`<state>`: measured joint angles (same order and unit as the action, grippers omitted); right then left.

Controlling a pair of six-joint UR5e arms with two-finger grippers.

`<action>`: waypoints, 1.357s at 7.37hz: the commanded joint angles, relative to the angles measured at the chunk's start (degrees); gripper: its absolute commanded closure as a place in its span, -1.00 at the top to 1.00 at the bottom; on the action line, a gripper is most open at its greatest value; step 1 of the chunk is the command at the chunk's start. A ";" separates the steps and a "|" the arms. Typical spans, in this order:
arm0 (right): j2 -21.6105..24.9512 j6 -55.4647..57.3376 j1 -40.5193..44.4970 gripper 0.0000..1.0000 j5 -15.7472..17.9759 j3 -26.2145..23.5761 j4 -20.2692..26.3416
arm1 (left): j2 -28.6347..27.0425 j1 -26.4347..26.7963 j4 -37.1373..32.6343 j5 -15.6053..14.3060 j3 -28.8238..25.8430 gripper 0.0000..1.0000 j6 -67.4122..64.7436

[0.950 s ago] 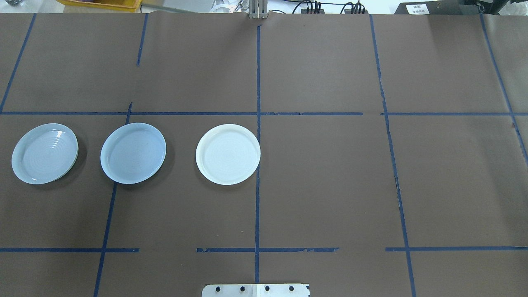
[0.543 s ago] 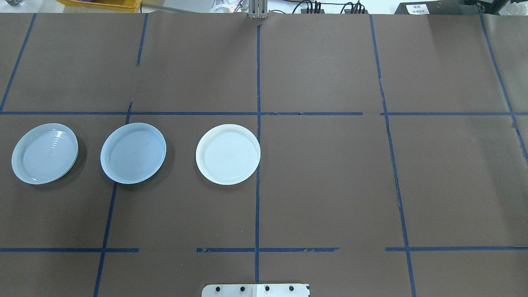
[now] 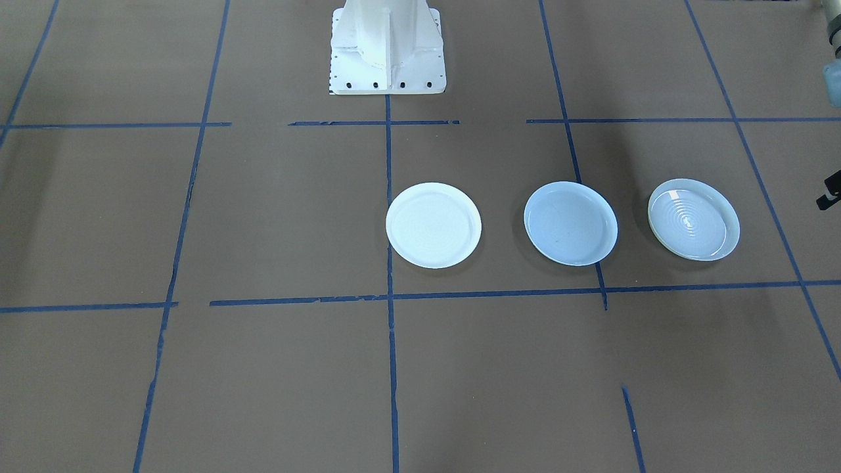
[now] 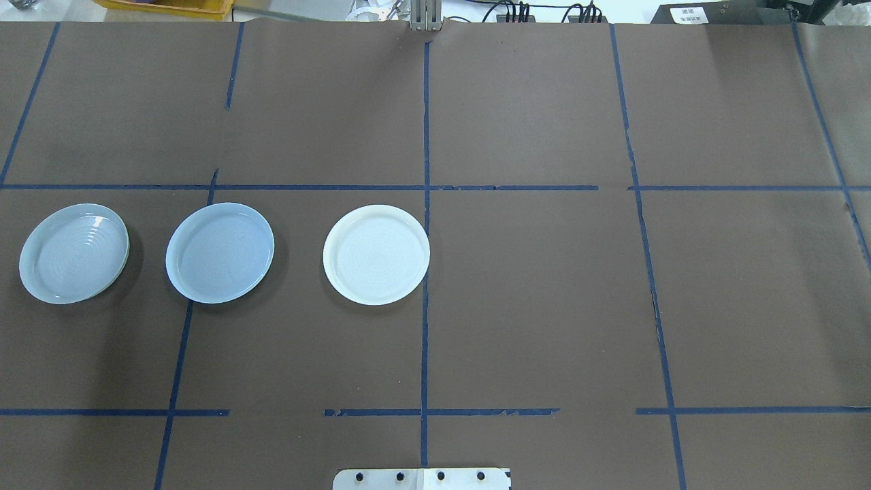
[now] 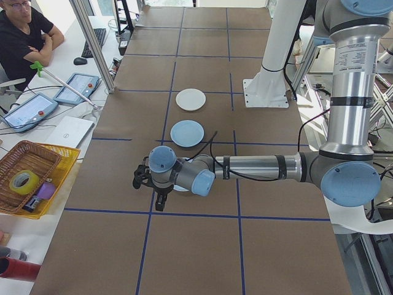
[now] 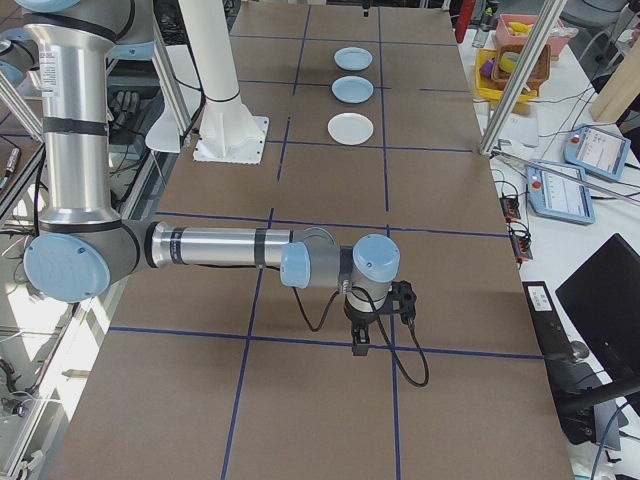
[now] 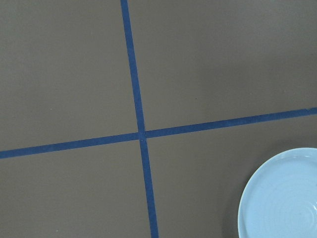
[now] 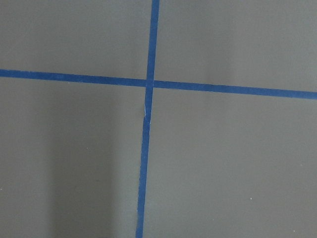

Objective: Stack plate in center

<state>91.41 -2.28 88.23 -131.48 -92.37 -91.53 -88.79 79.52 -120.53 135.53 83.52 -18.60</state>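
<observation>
Front-facing view: three plates in a row on the brown table (image 3: 276, 368), none touching: white plate (image 3: 433, 225), pale-blue plate (image 3: 570, 223) in the middle, ringed plate (image 3: 694, 219) at the view's right end. Robot base (image 3: 386, 49) at top; a dark bit at the right edge could be part of the left gripper, too little to read. Overhead view: same row reversed, ringed plate (image 4: 73, 253), pale-blue plate (image 4: 220, 252) lying on a tape line (image 4: 424, 272)'s neighbour, white plate (image 4: 376, 254) just beside the centre line; no arm in view. Left side view: left gripper (image 5: 150, 186) hangs low at the end of the near arm, the pale-blue plate (image 5: 187, 133) beyond it, the white plate (image 5: 191, 99) farther still; the ringed one mostly hidden behind the wrist. Cannot tell how its jaws stand. A seated person (image 5: 21, 37) and a basket (image 5: 27, 178) off the table's side. Right side view: right gripper (image 6: 372, 318) points down over bare table, well apart from all three plates far beyond it; jaw state cannot be told. Left wrist view: tape cross, ringed plate (image 7: 280, 198) at lower right. Right wrist view: tape cross only.
</observation>
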 commanded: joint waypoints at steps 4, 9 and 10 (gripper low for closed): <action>0.00 0.00 -0.08 1.00 0.00 0.00 0.04 | 0.20 -14.20 -16.58 -0.53 -7.23 1.00 -19.20; 0.00 0.00 0.01 1.00 0.00 0.00 0.04 | -0.77 -17.03 -16.67 -0.44 -7.15 -0.99 -18.59; 0.00 0.00 0.01 1.00 0.00 0.08 0.04 | -0.68 -17.03 -16.67 -0.26 -7.32 -1.00 -18.41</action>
<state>91.40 -2.28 88.24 -131.48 -92.35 -91.49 -89.51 62.54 -137.18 135.12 76.33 -37.29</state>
